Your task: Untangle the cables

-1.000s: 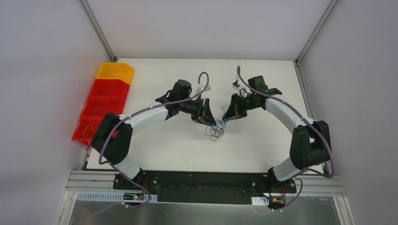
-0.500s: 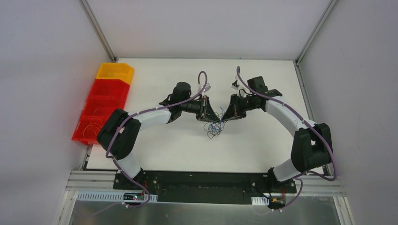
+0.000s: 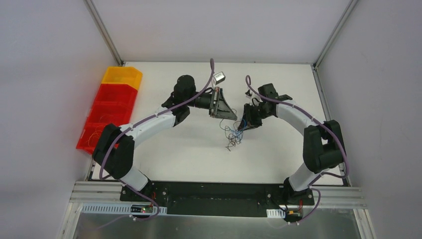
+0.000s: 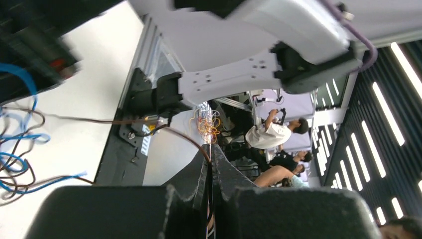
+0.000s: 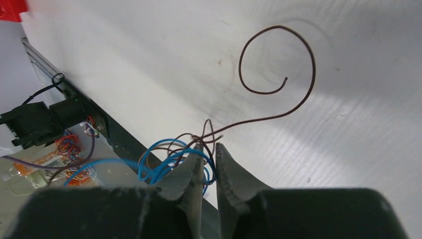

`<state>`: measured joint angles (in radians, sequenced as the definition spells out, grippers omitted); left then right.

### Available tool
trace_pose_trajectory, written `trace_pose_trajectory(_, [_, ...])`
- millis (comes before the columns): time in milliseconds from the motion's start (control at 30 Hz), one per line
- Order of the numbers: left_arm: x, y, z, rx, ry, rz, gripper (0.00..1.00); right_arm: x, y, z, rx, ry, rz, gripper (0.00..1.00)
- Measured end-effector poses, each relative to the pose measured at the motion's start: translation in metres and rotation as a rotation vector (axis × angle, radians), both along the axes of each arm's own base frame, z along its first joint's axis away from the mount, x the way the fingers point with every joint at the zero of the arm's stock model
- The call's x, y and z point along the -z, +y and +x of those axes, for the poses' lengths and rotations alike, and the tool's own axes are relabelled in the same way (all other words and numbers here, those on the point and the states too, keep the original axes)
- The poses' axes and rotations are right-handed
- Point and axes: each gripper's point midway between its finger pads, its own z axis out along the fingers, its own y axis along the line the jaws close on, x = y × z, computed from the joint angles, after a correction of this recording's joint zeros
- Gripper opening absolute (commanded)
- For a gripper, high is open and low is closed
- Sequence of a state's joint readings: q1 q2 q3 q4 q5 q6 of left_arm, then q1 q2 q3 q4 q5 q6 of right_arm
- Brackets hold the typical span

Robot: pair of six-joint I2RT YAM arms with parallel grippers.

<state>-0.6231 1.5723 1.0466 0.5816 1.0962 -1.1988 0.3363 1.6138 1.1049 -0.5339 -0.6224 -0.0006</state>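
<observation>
Currently your left gripper (image 4: 210, 149) is pinched shut on a single brown cable (image 4: 99, 121). That cable runs from its tips in a nearly straight line toward the blue loops (image 4: 20, 72) at the left edge of the wrist view. From above, the cables (image 3: 232, 137) sit as a small knot at the centre of the counter (image 3: 164, 154), just below and between both grippers. Your right gripper (image 5: 209, 149) is the nearer one. It hangs right over the knot with its jaws a sliver apart, blue loops crossing its tips and a brown curl (image 5: 311, 84) trailing to the upper right. The left arm is raised and angled down to the right, so pulling toward the upper left would likely draw that strand out lengthwise.
</observation>
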Motion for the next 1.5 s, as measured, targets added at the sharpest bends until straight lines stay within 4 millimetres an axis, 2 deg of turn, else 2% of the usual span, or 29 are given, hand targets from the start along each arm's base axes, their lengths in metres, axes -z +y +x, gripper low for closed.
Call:
trace_pose_trajectory(233, [-0.091,0.003,-0.008,0.032,-0.162,-0.146,0.00,0.038,-0.012,0.006,0.007,0.041,-0.104,0.17])
trace_pose_trajectory(333, [-0.122,0.006,-0.011,0.043,-0.218,-0.193,0.00,0.048,-0.017,0.007,0.003,0.050,-0.133,0.18])
trace_pose_trajectory(500, [-0.158,0.011,-0.013,0.042,-0.292,-0.241,0.00,0.062,-0.027,0.010,0.004,0.061,-0.174,0.19])
trace_pose_trajectory(633, [-0.174,0.018,-0.006,0.018,-0.330,-0.261,0.00,0.064,-0.042,0.017,0.031,0.057,-0.180,0.11])
trace_pose_trajectory(700, [-0.179,0.021,-0.003,0.005,-0.342,-0.266,0.00,0.063,-0.051,0.022,0.041,0.038,-0.195,0.16])
trace_pose_trajectory(800, [-0.194,0.027,0.003,-0.015,-0.371,-0.280,0.00,0.065,-0.065,0.026,0.038,0.006,-0.246,0.29])
trace_pose_trajectory(900, [-0.213,0.033,0.006,-0.033,-0.410,-0.298,0.00,0.072,-0.078,0.023,0.017,0.007,-0.308,0.34])
trace_pose_trajectory(1033, [-0.230,0.039,0.005,-0.049,-0.453,-0.317,0.00,0.076,-0.090,0.019,0.016,0.036,-0.319,0.53])
trace_pose_trajectory(1167, [-0.222,0.048,0.023,-0.102,-0.452,-0.272,0.00,0.060,-0.087,0.020,0.031,0.022,-0.253,0.59])
trace_pose_trajectory(1267, [-0.199,0.067,0.058,-0.222,-0.440,-0.164,0.00,0.032,-0.078,0.018,0.027,-0.010,-0.189,0.65])
trace_pose_trajectory(1433, [-0.135,0.132,0.128,-0.498,-0.423,0.156,0.00,-0.011,-0.069,0.027,0.019,-0.096,-0.125,0.78])
trace_pose_trajectory(1500, [-0.114,0.163,0.146,-0.586,-0.460,0.309,0.00,-0.019,-0.068,0.025,0.015,-0.106,-0.113,0.90])
